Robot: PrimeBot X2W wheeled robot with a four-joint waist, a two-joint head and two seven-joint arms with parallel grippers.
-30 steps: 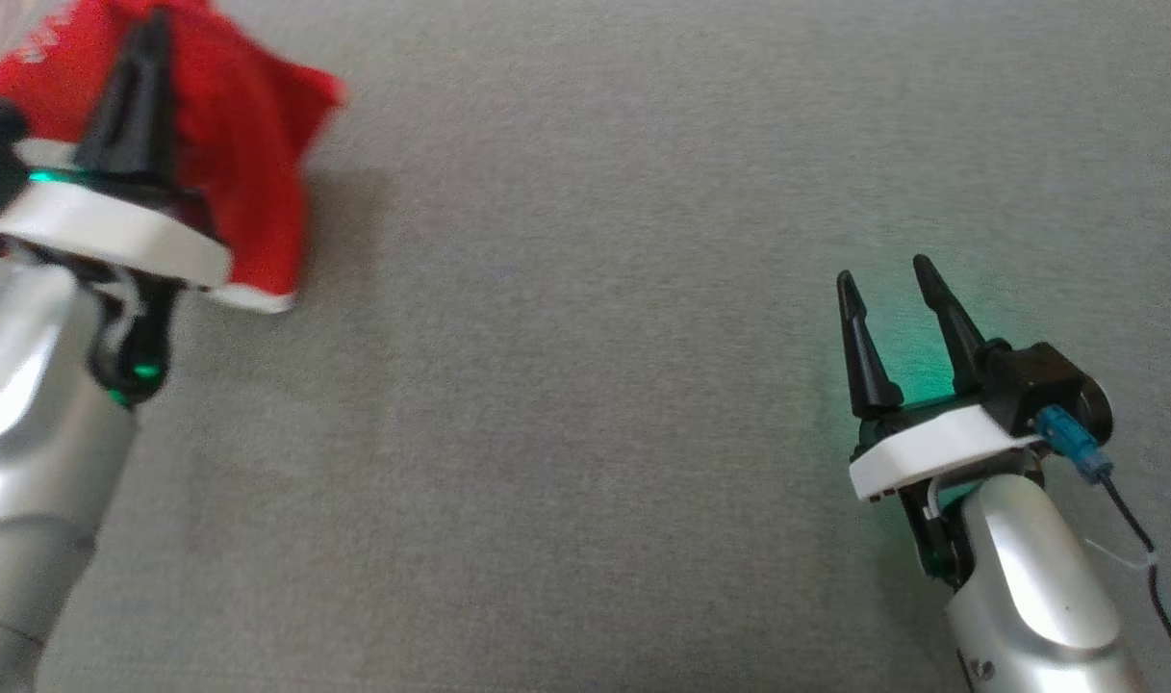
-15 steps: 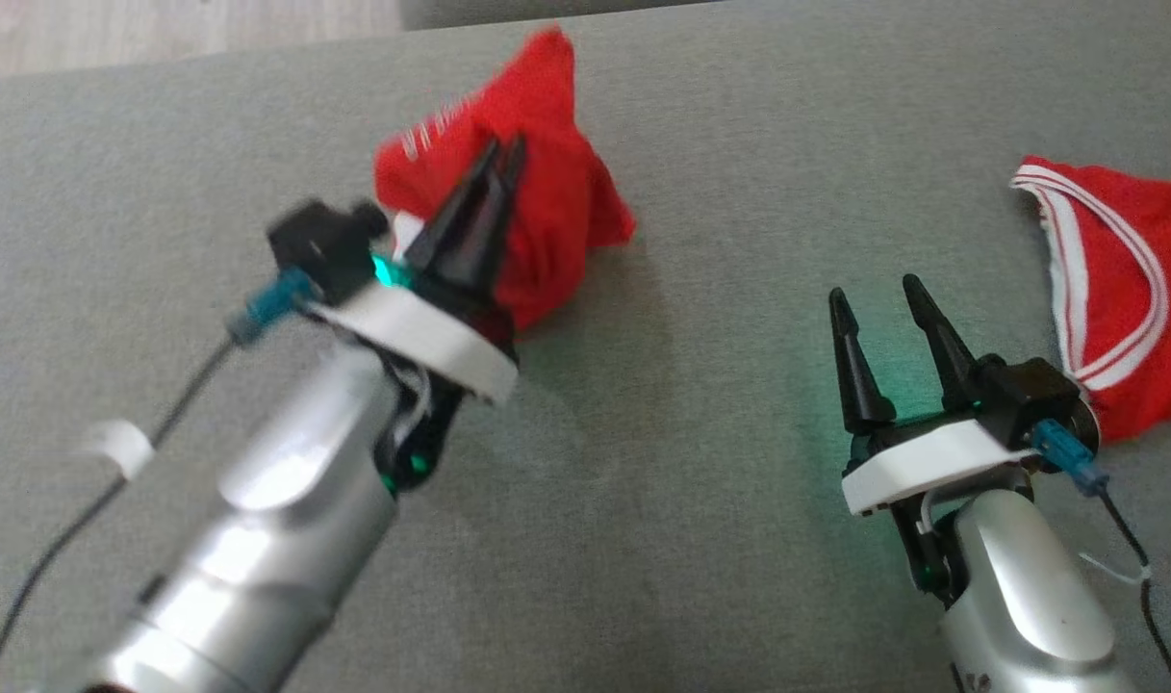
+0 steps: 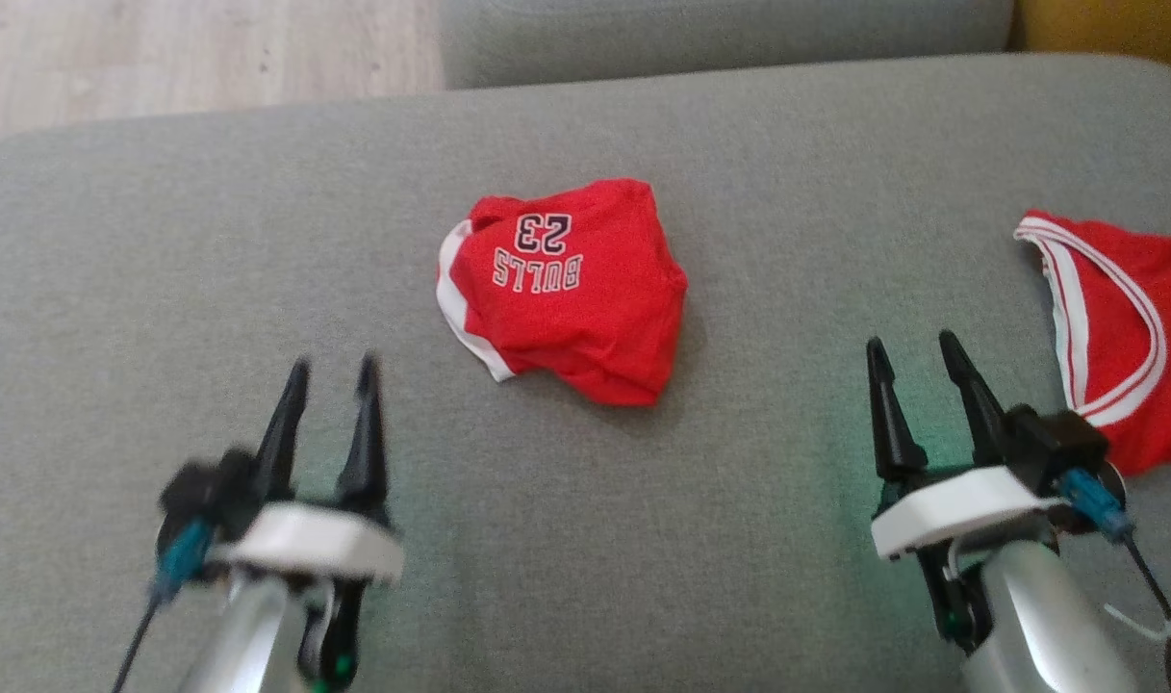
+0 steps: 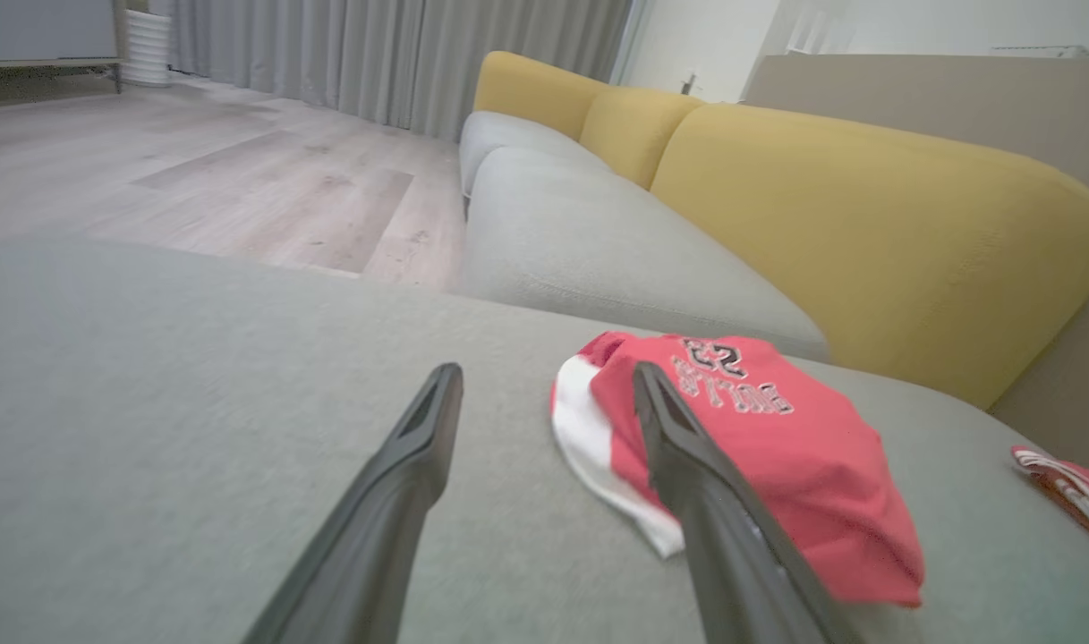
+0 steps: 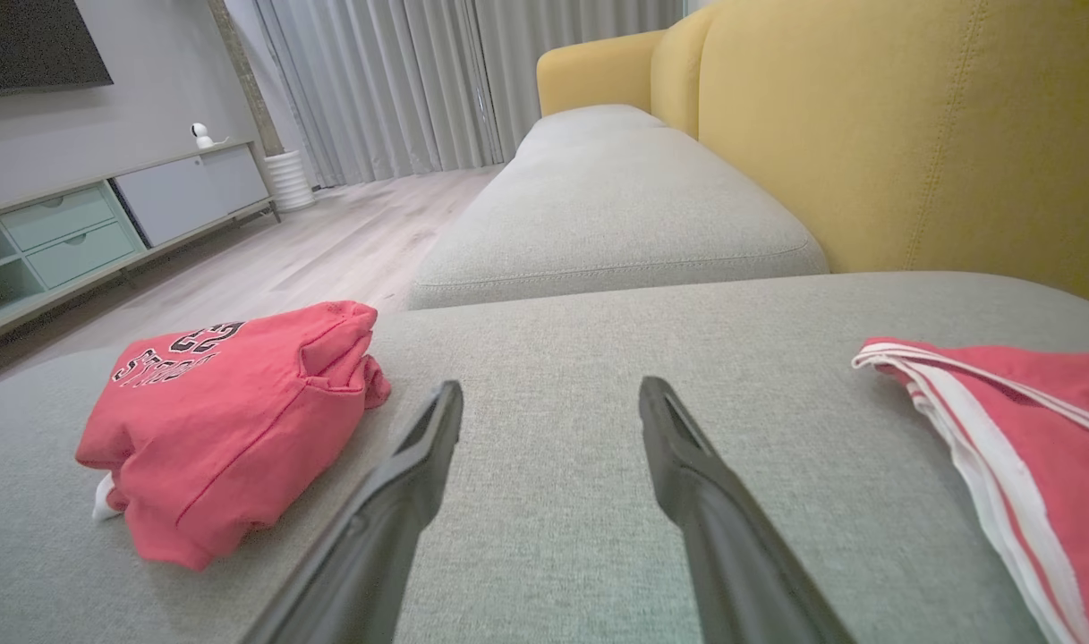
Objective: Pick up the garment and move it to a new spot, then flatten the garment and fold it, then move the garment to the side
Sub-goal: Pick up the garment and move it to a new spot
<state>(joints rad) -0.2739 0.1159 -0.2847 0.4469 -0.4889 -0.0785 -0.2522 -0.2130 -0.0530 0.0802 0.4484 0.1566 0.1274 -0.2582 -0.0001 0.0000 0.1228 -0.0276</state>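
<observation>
Spreading its two dark fingers with a clear gap between them, the left hand (image 3: 333,362) is sitting at 7 o'clock in the head view, blurred and gripping nothing. Its fingertips are pointing toward 12 o'clock. In its own wrist view the left hand (image 4: 546,368) is framing bare fabric, with its inner finger crossing in front of the garment's white edge.

The right hand (image 3: 911,339) is sitting at 4 o'clock, likewise spread and empty, and in its wrist view (image 5: 551,383) plain cushion is showing between the fingers.

The garment (image 3: 566,289) is lying as a folded red bundle near the middle of the grey seat cushion (image 3: 162,289), apart from both hands, at about 1 o'clock from the left hand and 10 o'clock from the right. Its slightly longer axis is running roughly from 11 to 5 o'clock, with the white-trimmed edge facing 9 o'clock. The lettering "BULLS" and the number "23" are reading upside down in the head view, their tops pointing toward 6 o'clock.

A second garment (image 3: 1124,327), red with white stripes, is lying at 3 o'clock, just beside the right hand. Pale wooden floor (image 3: 190,58) is showing at 11 o'clock, and a yellow backrest (image 4: 866,206) is rising behind the cushion.
</observation>
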